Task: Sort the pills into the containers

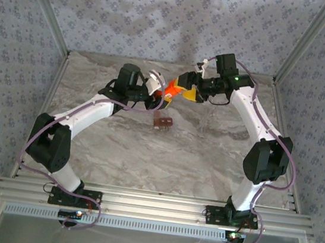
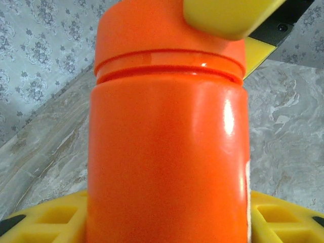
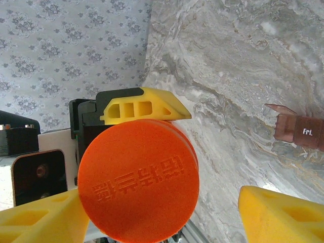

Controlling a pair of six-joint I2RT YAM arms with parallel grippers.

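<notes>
- Back wall (image 1: 176,15) and both side walls carry grey-blue wallpaper with a small repeating floral motif.
- A darker patch of shadow falls on the middle of the back wall.
- The tabletop (image 1: 144,167) has a grey-and-cream marble pattern with wavy veins.
- Slanted aluminium posts (image 1: 45,7) stand at the back corners.
- Ribbed aluminium rails (image 1: 151,204) run along the near edge, with a perforated strip (image 1: 149,226) just in front.

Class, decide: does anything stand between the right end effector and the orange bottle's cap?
Nothing visible does. The right end effector faces the cap of the orange bottle directly, fingers open either side.
</notes>
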